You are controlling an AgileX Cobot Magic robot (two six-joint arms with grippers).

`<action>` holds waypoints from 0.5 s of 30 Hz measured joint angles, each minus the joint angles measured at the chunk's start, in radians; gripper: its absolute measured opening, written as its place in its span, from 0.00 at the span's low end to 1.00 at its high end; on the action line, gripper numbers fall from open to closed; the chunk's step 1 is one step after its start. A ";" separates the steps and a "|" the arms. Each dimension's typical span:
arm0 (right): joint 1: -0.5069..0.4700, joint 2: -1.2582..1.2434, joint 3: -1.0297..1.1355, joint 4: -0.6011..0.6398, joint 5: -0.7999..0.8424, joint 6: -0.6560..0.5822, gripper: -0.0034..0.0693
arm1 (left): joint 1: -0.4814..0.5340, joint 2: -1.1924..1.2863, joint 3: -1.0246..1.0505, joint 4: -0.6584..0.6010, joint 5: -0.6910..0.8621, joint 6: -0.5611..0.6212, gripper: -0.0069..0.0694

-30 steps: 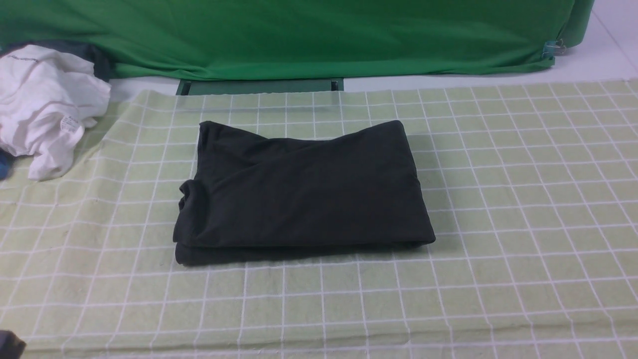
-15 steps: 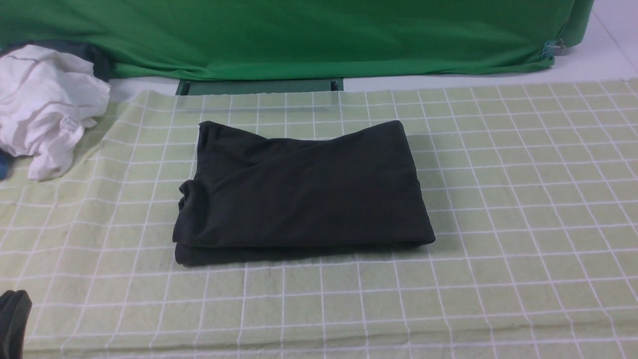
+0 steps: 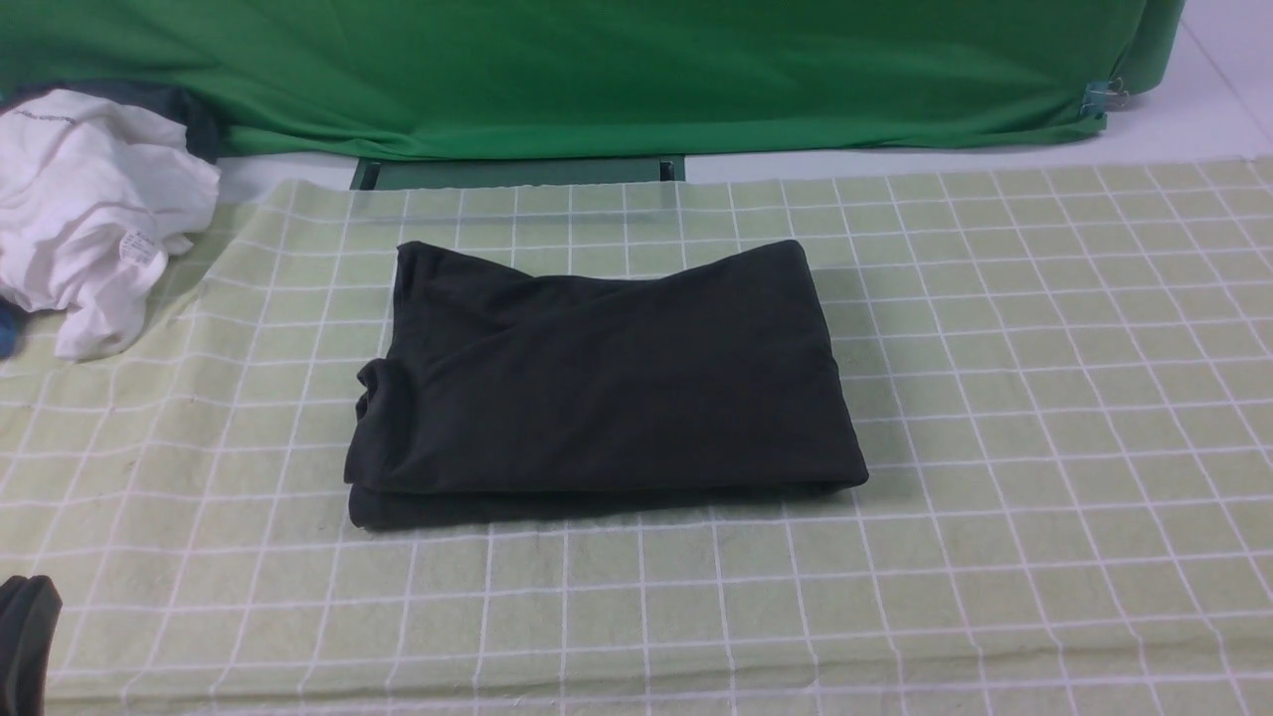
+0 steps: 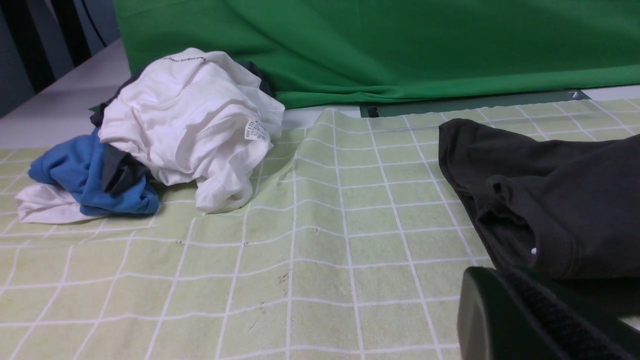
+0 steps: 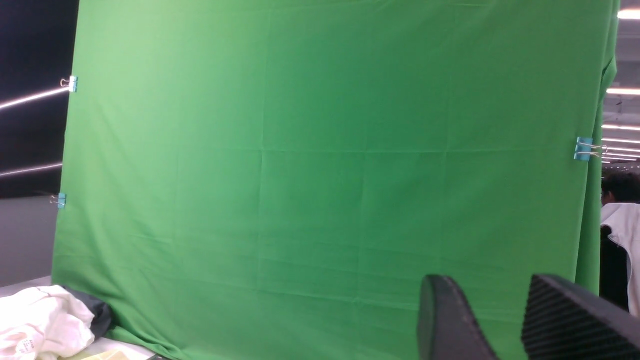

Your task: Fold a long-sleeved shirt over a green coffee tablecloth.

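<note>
On my front feed the black shirt (image 3: 605, 383) lay folded into a thick rectangle near the middle of the pale green checked tablecloth (image 3: 1044, 418), flat on it, with a small bunched lump of fabric at its left edge. Nothing was touching it. The tablecloth spread wide to both sides and toward me, with a soft ridge running along its near edge.

My left gripper (image 3: 22, 641) showed only as a dark tip at the bottom left corner, low over the cloth and well apart from the shirt. From the left wrist camera I saw one black ribbed finger (image 4: 530, 320) close to the lens, near the shirt's (image 4: 545, 195) rolled edge, but I could not tell whether the jaws were parted or closed.

My right gripper (image 5: 505, 320) was out of the front feed. Its wrist camera pointed at the green backdrop (image 5: 320, 175), and two fingers stood apart with a clear gap between them, holding nothing.

At the far left a crumpled white garment (image 3: 85, 214) sat on the tablecloth's edge, touching a blue cloth (image 4: 90, 177) beside it.
</note>
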State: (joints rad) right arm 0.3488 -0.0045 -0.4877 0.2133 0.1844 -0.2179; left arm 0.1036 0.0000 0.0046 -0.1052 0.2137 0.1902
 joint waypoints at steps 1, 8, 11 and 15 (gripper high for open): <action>0.000 0.000 0.000 0.000 0.000 0.000 0.37 | 0.000 0.000 0.000 0.000 0.000 0.000 0.11; 0.000 0.000 0.000 0.001 0.000 0.000 0.38 | 0.000 0.000 0.000 0.000 0.000 0.002 0.11; 0.000 0.000 0.000 0.001 0.003 0.000 0.38 | 0.000 0.000 0.000 0.000 0.000 0.002 0.11; 0.000 0.000 0.004 0.001 0.013 0.000 0.38 | 0.000 0.000 0.000 0.000 0.000 0.002 0.11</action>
State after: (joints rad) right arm 0.3488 -0.0045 -0.4832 0.2142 0.1971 -0.2179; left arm 0.1036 0.0000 0.0046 -0.1052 0.2137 0.1926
